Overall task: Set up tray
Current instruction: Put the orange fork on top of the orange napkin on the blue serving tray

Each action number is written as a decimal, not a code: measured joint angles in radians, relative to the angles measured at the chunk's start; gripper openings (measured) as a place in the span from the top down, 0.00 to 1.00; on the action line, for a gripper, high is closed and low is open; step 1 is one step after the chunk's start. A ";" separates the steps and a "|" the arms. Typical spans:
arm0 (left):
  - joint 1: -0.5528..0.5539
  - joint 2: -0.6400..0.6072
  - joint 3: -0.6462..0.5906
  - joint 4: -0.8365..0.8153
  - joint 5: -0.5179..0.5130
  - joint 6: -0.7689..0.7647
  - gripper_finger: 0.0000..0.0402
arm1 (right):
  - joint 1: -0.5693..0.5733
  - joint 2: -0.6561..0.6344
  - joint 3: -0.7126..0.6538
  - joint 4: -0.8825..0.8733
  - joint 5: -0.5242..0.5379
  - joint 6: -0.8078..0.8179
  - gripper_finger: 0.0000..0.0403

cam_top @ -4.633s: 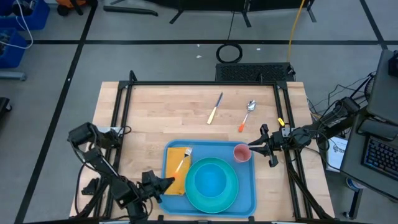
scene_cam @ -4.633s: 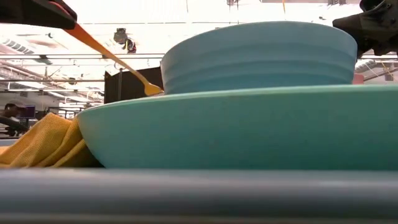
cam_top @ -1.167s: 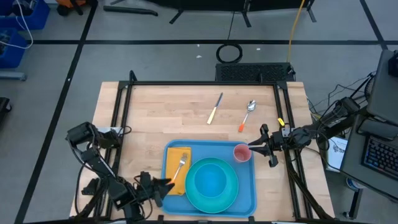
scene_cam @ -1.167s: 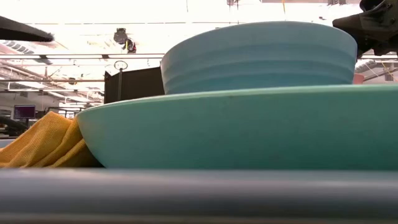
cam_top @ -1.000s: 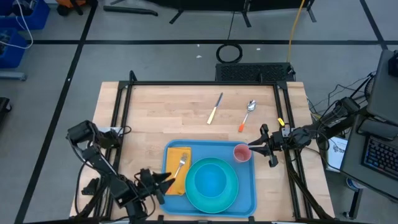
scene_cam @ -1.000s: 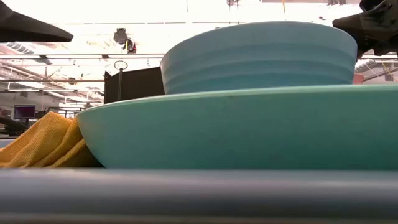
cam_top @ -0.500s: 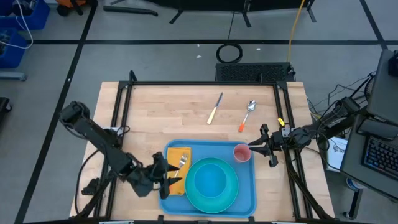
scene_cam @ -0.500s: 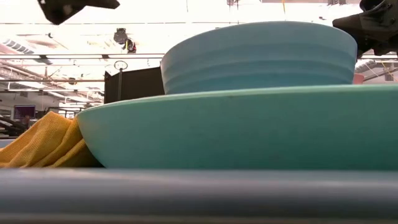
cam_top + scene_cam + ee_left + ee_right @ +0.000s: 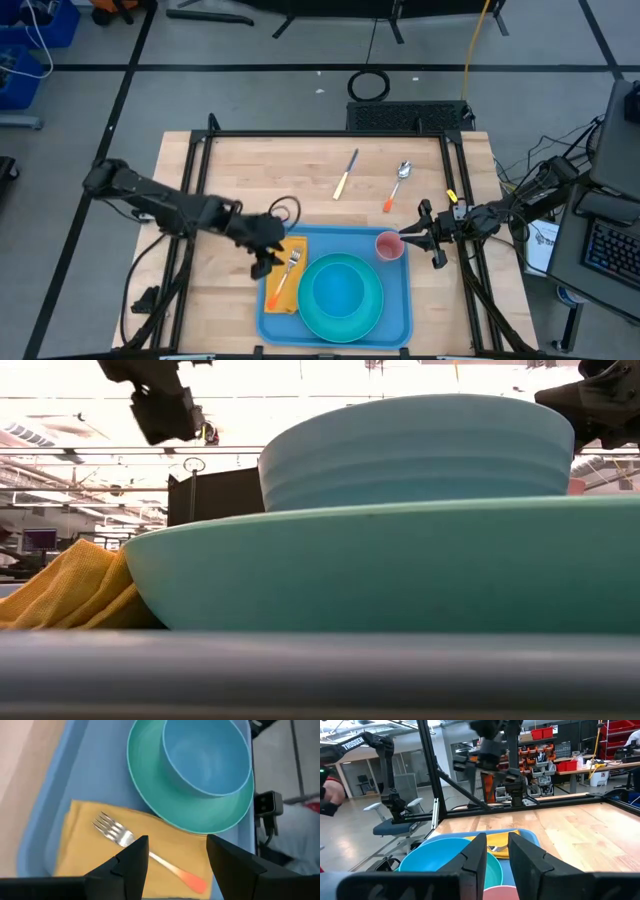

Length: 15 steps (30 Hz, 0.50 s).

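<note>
Lying at the near edge of the table (image 9: 240, 175), the tray (image 9: 395, 322) carries a plate (image 9: 312, 312) with a bowl (image 9: 340, 290) on it, a napkin (image 9: 290, 295) at the left end and a pink cup (image 9: 389, 245) in the far right corner. A fork (image 9: 287, 270) rests on the napkin, tines toward the far side, its orange handle toward the near edge. In the left wrist view the fork (image 9: 145, 851) lies slantwise across the napkin (image 9: 80, 840), just beside the plate (image 9: 150, 785), with the bowl (image 9: 205, 755) inside the plate.

The left gripper (image 9: 268, 250) hangs over the tray's left rim, above the napkin's far corner — its fingers (image 9: 131, 862) stand wide apart with nothing between them, and the fork shows in the gap below. In the low view it hangs high above the napkin (image 9: 70, 585), clear of the bowl (image 9: 415, 450) and plate (image 9: 380, 565).

The right gripper (image 9: 412, 240) sits at the tray's right rim, its tips in the air well above the cup's height, not touching it. From the right wrist view its fingers (image 9: 475, 855) stand a narrow gap apart with the cup's (image 9: 501, 893) rim below them; they do not clamp the cup.

On the bare wood beyond the tray lie a knife (image 9: 346, 174) and a spoon (image 9: 396, 186), near each other, well apart from both grippers.
</note>
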 joint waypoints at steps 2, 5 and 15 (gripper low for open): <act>0.066 -0.002 0.000 -0.014 0.067 0.085 0.50 | 0.000 0.000 0.000 0.000 0.000 0.000 0.82; 0.153 0.000 0.000 -0.016 0.138 0.200 0.50 | 0.000 0.000 0.000 0.000 0.000 0.000 0.82; 0.388 0.095 0.002 -0.028 0.387 0.385 0.50 | 0.000 0.000 0.000 0.000 0.000 0.000 0.82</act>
